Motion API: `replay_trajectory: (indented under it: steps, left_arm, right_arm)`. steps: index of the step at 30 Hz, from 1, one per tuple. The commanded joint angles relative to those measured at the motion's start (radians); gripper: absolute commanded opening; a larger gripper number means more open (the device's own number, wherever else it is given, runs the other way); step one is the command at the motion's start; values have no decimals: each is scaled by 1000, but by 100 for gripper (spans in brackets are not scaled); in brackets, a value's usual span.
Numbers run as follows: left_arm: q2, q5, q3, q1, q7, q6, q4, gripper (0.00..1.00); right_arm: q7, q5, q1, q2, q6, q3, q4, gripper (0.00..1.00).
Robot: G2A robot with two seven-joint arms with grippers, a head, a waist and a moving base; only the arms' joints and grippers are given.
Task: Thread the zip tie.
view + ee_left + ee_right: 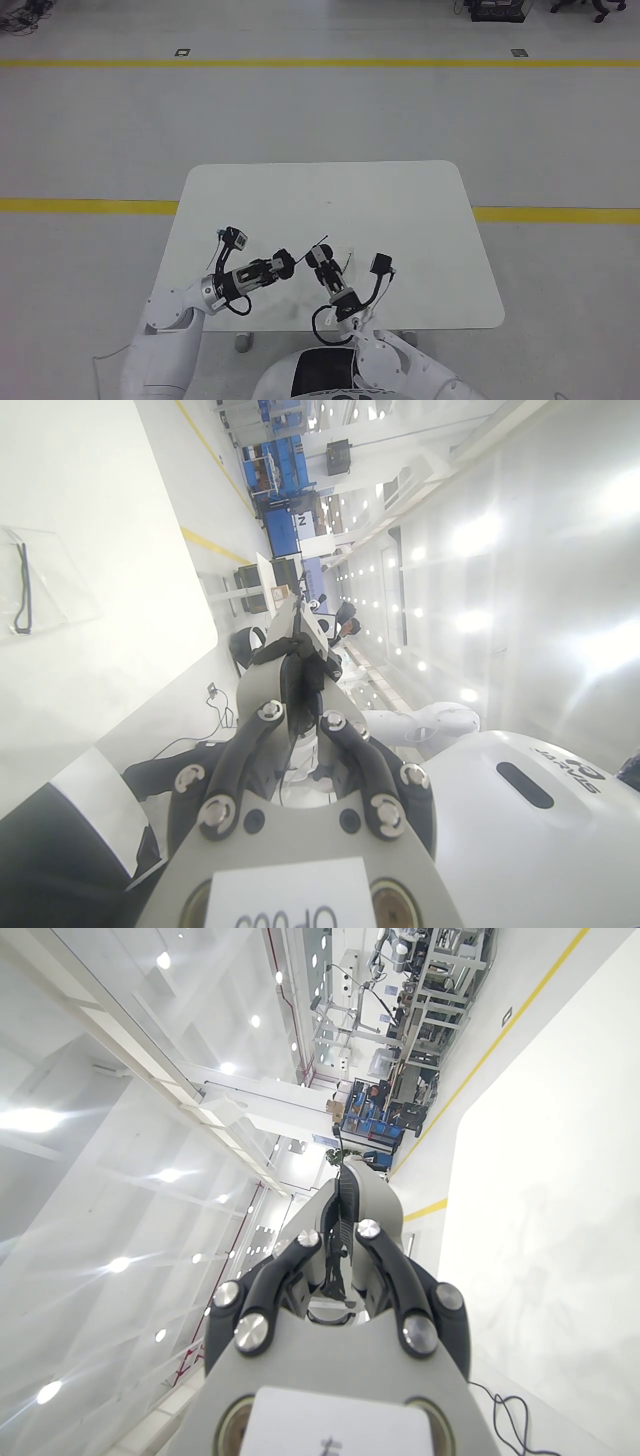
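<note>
Zip tie (340,1140): a thin dark strip pinched in the right gripper (344,1167). Its short free end sticks out past the closed fingertips, and in the top view it slants toward the table's (420,200) far edge. The left gripper (299,616) is also clamped tight, on a dark piece (300,647) with a thin strip running along its fingers to the tip. This is probably the tie's other end or its head, but I cannot tell which, nor whether both grippers hold one tie. From above, the left gripper points across at the right one over the table's near part, tips near each other but apart. The two axes look crossed rather than in line, so threading would call for turning one wrist until strip and head line up. Behind the right gripper a clear bag (55,585) lies flat with a spare tie (23,592) on it.
</note>
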Motion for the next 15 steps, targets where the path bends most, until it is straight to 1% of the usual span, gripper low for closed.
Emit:
replay_trajectory:
  steps: [1,9,15]
  left_arm:
    - [5,-7,8,2,4,3,-3,0]
    - [21,-30,33,0,6,12,5,0]
    - [33,-52,49,-5,14,14,14,0]
  right_arm:
    - [4,-1,-4,1,0,4,-2,0]
    - [24,11,-15,1,0,17,-14,0]
    - [76,31,-22,-2,0,26,-23,0]
